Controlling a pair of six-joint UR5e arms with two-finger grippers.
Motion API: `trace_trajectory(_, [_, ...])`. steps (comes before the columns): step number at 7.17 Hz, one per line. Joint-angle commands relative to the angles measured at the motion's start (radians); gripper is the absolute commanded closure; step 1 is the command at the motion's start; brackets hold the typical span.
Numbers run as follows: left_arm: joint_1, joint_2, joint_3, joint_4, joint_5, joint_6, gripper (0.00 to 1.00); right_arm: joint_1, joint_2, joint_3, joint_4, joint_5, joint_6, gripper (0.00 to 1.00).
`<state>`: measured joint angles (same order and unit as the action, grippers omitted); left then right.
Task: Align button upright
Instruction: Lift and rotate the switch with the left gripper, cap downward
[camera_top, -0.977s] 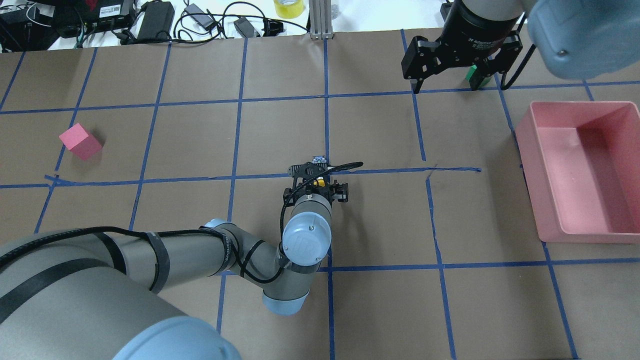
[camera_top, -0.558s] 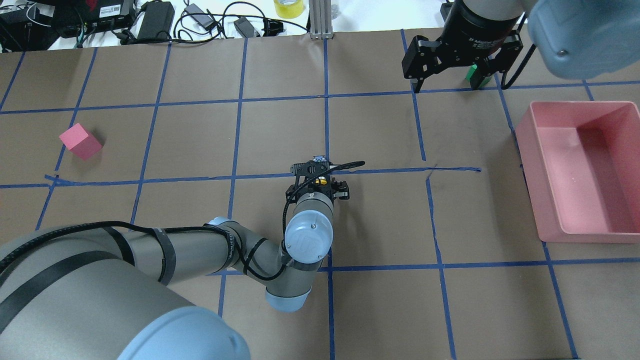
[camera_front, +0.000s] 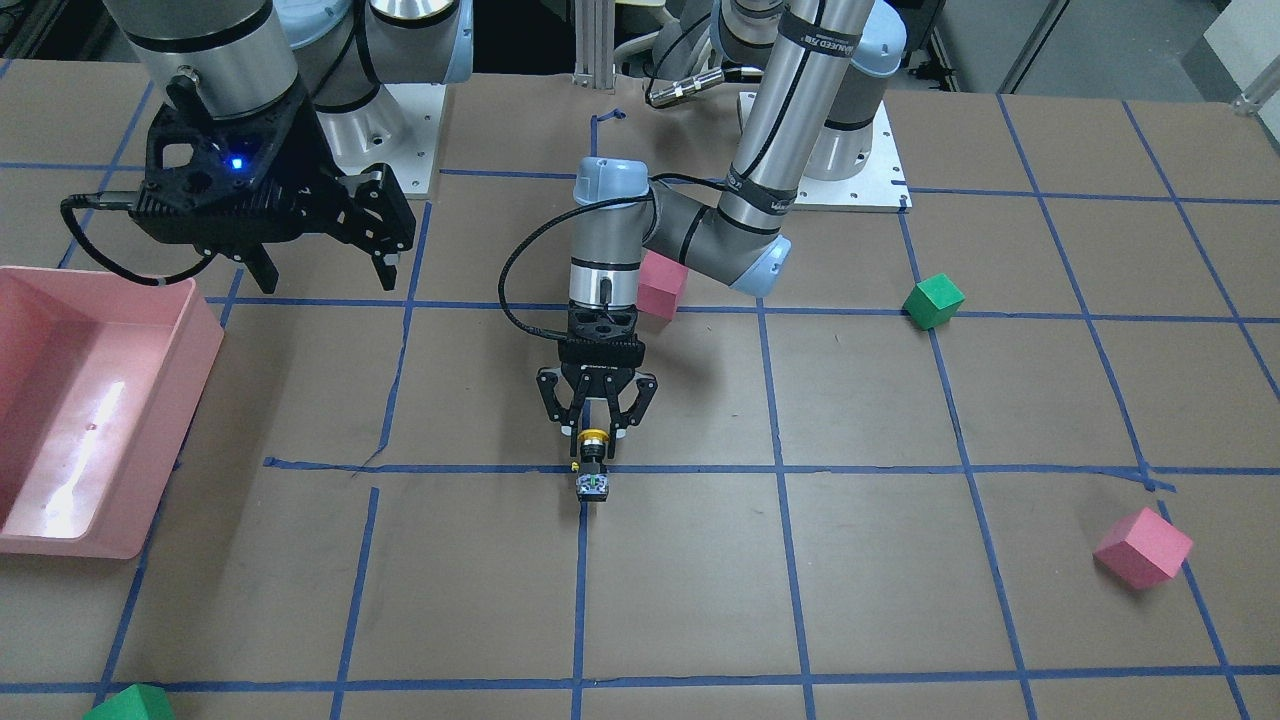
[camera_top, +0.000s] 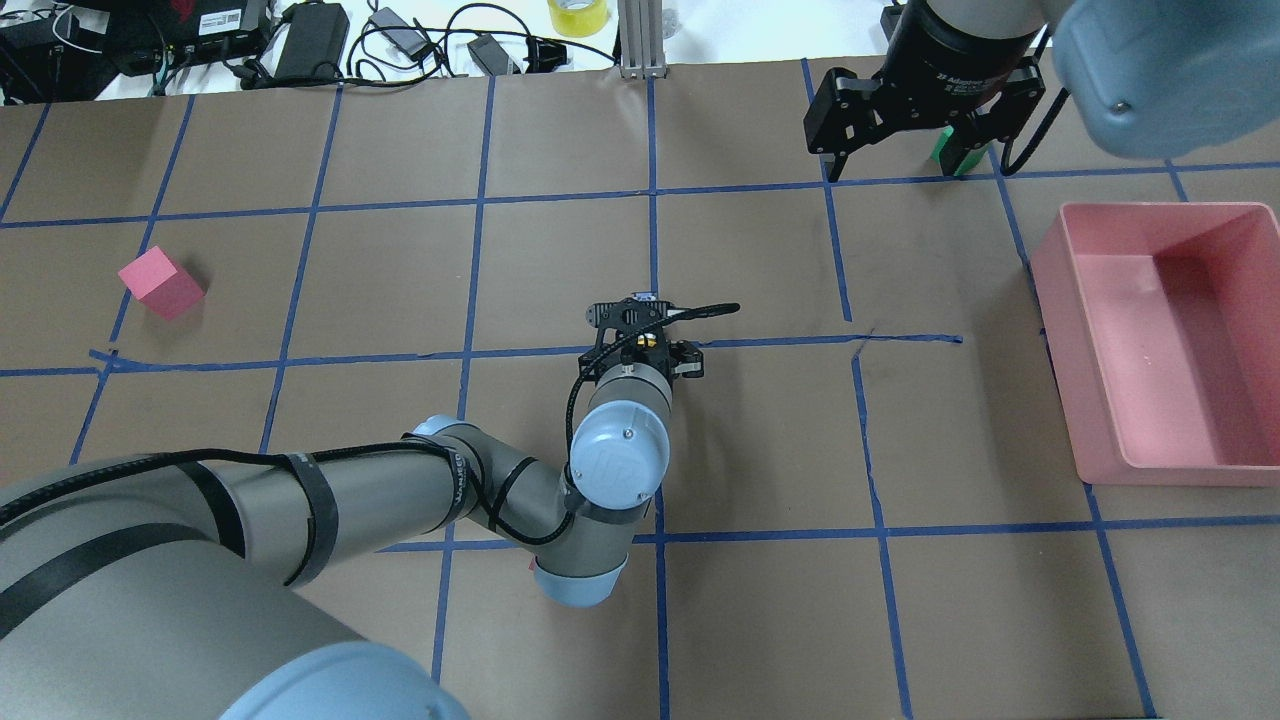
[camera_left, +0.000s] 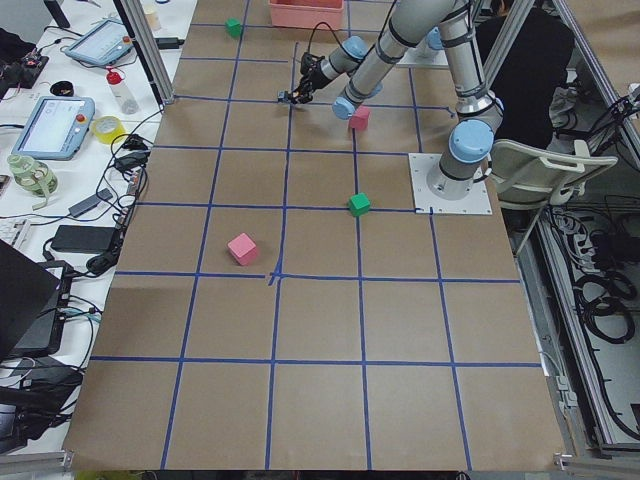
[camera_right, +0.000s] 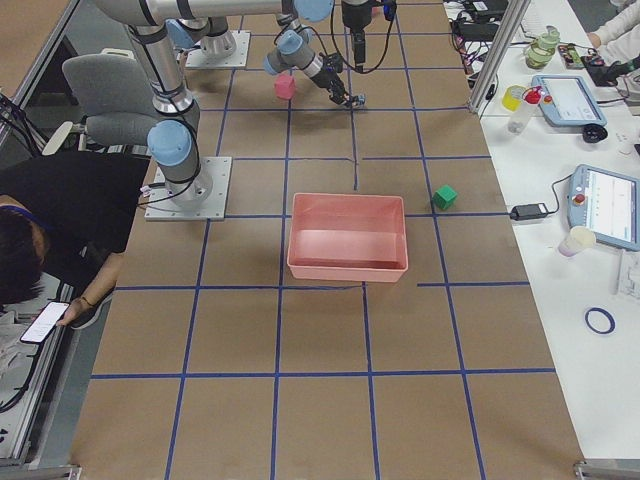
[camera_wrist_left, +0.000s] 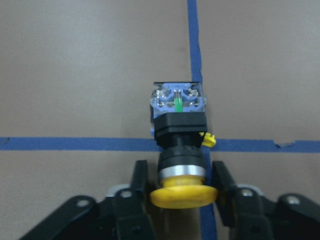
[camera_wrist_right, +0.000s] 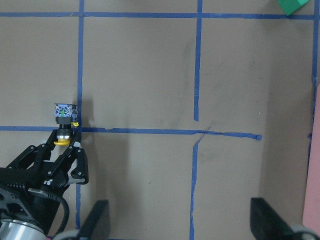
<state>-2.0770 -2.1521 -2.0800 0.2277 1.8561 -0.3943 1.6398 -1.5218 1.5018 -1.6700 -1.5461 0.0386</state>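
Note:
The button (camera_wrist_left: 177, 125) lies on its side over a crossing of blue tape lines, its yellow cap toward my left gripper and its black-and-silver block base pointing away. It also shows in the front view (camera_front: 591, 472) and the right wrist view (camera_wrist_right: 64, 117). My left gripper (camera_front: 594, 437) (camera_wrist_left: 179, 167) is low at the table with one finger on each side of the cap, shut on it. My right gripper (camera_top: 900, 175) (camera_front: 327, 285) is open and empty, high over the far right of the table.
A pink bin (camera_top: 1060, 330) stands at the right edge. A pink cube (camera_top: 160, 283) lies far left and another (camera_front: 660, 283) lies behind the left arm. One green cube (camera_top: 945, 150) lies under the right gripper, another (camera_front: 933, 300) near the left arm's base.
My left gripper has moved a little farther from the robot's base, and the button has moved with it. The right arm has barely moved.

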Motion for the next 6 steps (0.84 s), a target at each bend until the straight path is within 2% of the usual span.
trace_trajectory(1, [0.041,0.078,0.090,-0.292,-0.021,-0.007,0.92,0.000,0.002,0.000,-0.001,0.000,0.000,0.00])
trace_trajectory(2, [0.070,0.127,0.109,-0.444,-0.076,-0.020,0.93,0.000,0.002,0.000,-0.001,0.000,-0.002,0.00])
trace_trajectory(4, [0.127,0.220,0.155,-0.752,-0.193,-0.163,1.00,0.000,0.002,0.000,-0.001,0.000,0.000,0.00])
trace_trajectory(5, [0.133,0.244,0.196,-0.895,-0.224,-0.269,1.00,0.000,0.002,0.000,-0.001,0.000,0.000,0.00])
trace_trajectory(6, [0.144,0.232,0.234,-0.942,-0.309,-0.416,1.00,0.000,0.003,0.000,-0.001,0.000,0.001,0.00])
